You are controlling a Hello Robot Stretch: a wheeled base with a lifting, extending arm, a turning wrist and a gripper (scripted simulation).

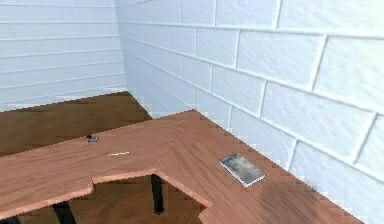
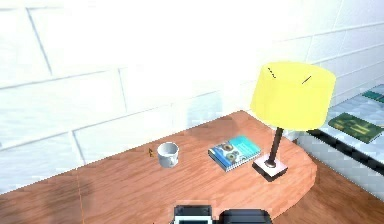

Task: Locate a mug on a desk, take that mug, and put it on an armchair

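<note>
At the near side of the wooden bench (image 2: 100, 190), the end effector (image 2: 222, 214) shows as a dark block at the arm side view's bottom edge. Its far end cannot be made out, so its state, and whether it has hold of anything, cannot be told. Farther in, toward the bench's right end, a lamp (image 2: 290, 95) with a yellow shade stands upright. Near the bench's middle a blue-green book (image 2: 233, 152) lies flat. The white mug (image 2: 167, 153) stands upright on the bench top, more toward its left end. A white brick wall (image 2: 100, 90) runs along the bench's back edge. In the forward view a flat grey item (image 1: 242, 168) lies on the bench near that back edge. A thin pale stick (image 1: 118, 154) lies farther along the bench.
</note>
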